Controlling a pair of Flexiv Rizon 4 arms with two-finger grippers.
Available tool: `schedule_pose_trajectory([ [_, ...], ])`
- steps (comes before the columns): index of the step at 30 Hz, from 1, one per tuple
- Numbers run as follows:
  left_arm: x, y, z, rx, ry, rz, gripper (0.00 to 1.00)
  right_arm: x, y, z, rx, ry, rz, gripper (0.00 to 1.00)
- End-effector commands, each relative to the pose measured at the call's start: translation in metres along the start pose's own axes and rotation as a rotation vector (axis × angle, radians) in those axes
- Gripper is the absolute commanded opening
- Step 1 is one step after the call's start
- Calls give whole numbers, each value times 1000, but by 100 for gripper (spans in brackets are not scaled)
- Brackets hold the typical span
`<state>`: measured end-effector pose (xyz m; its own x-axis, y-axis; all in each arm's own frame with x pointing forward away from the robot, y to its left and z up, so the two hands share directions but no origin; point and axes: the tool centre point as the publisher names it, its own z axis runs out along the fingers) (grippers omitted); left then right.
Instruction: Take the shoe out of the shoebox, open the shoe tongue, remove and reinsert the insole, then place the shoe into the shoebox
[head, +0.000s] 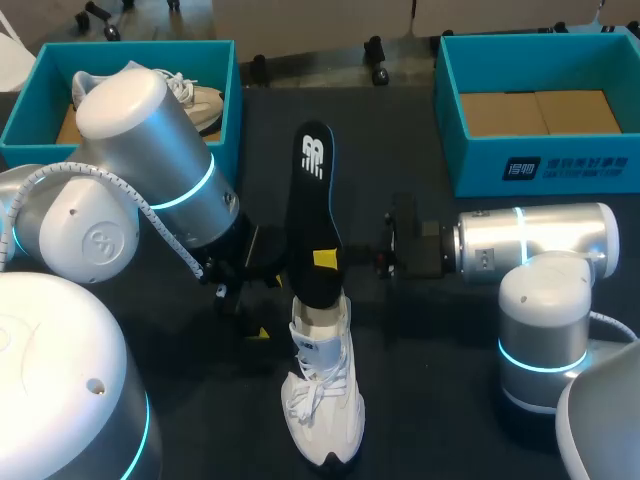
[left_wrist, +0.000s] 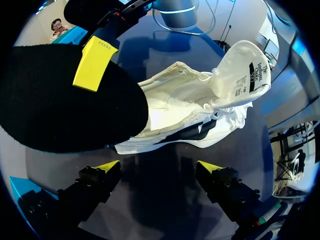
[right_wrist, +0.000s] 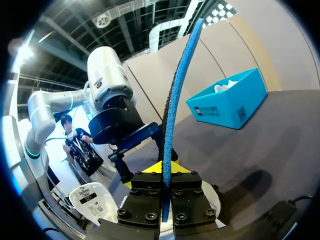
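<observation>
My right gripper (right_wrist: 167, 176) is closed on the edge of the black insole (head: 312, 200). The insole stands up in the middle of the head view, with its lower end at the opening of the white shoe (head: 322, 400). The shoe lies on the dark tabletop (head: 450, 380) at the lower middle, toe towards the bottom edge, and its tongue (left_wrist: 245, 70) is pulled open. My left gripper (left_wrist: 157, 170) is wide open and holds nothing; the shoe is just ahead of it. One teal shoebox (head: 140, 48) is at the upper left with another shoe (head: 195, 100) inside. A second box (head: 470, 160) is at the upper right.
</observation>
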<state>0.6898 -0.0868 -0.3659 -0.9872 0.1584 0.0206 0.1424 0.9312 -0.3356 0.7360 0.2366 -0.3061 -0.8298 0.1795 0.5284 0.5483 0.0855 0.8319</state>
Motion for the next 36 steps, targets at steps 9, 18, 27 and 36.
schedule_pose_trajectory([
  [9,0,0,0,1,0,0,100,4,-9,1,4,6,11,0],
  [18,0,0,0,1,0,0,100,5,-12,4,18,17,15,0],
  [27,0,0,0,1,0,0,100,3,-20,4,31,27,59,0],
  [36,0,0,0,1,0,0,100,8,-28,6,40,21,83,0],
])
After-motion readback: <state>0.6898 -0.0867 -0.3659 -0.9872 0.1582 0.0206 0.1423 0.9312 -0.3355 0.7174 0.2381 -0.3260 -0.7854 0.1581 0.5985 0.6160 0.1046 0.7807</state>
